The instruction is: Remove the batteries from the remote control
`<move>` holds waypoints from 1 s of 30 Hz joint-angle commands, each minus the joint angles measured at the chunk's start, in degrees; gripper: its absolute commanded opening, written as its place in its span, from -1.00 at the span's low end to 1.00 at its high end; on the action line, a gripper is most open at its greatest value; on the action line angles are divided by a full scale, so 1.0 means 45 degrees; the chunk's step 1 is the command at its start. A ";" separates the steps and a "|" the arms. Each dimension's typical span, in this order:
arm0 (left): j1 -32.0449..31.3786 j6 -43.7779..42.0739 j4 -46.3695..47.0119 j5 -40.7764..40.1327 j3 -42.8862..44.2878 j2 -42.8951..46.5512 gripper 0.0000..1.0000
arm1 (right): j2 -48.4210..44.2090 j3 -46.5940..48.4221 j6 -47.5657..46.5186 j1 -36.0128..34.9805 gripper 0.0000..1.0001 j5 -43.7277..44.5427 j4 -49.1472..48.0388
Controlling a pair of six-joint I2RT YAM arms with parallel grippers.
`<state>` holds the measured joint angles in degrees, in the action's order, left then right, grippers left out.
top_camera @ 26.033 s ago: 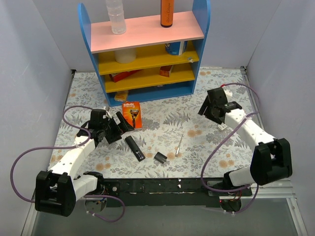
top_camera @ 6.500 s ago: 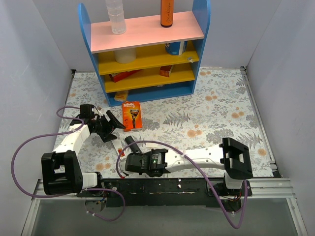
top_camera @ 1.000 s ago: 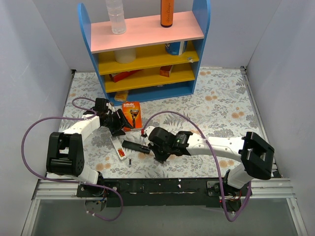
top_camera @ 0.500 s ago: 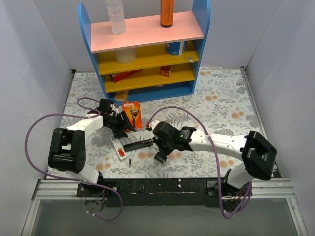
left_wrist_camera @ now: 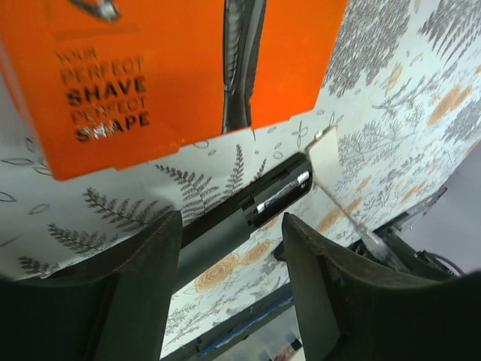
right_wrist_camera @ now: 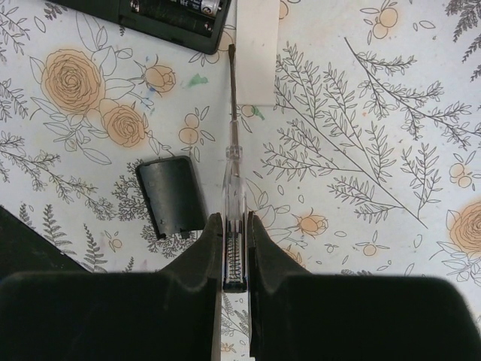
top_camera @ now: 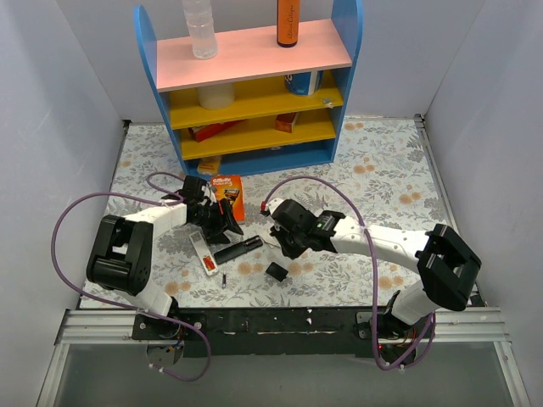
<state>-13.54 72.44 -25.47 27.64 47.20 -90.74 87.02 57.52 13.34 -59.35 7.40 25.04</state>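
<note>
The remote control (top_camera: 237, 248), a black bar, lies on the flowered mat with its back open. Its detached black cover (top_camera: 275, 271) (right_wrist_camera: 171, 201) rests a little to the right. A small red-orange battery (top_camera: 209, 264) lies on a white strip left of the remote. My left gripper (top_camera: 226, 222) (left_wrist_camera: 231, 226) is open just above the remote's (left_wrist_camera: 255, 203) far end, with the remote's body between its fingers. My right gripper (top_camera: 282, 234) (right_wrist_camera: 234, 222) is shut on a clear-handled screwdriver (right_wrist_camera: 232, 169), whose tip points at the remote's (right_wrist_camera: 150, 19) open compartment. A battery sits in that compartment.
An orange razor package (top_camera: 226, 196) (left_wrist_camera: 165, 68) lies just behind the left gripper. The blue shelf (top_camera: 254, 85) with bottles and boxes stands at the back. A white paper strip (right_wrist_camera: 256, 53) lies under the screwdriver tip. A small dark piece (top_camera: 223, 278) sits near the front.
The right gripper has drawn back to the right with the screwdriver, uncovering the loose cover. The remote has swung round. The left gripper has moved right, close to the remote.
</note>
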 commanded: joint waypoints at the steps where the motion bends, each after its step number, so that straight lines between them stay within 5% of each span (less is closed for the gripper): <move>1: -0.0253 0.0463 0.0796 0.0928 -0.0683 0.0222 0.08 | -0.0276 0.0303 -0.0426 0.0240 -0.97 0.0211 0.0705; 30: -0.0624 0.2065 0.2516 0.2609 -0.2345 0.1238 0.06 | -0.0608 0.2042 -0.0914 0.0182 -0.97 -0.1058 0.1546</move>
<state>-15.99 80.82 -16.12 38.39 36.69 -87.92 85.82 63.92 11.20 -58.48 3.99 32.93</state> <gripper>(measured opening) 0.534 0.155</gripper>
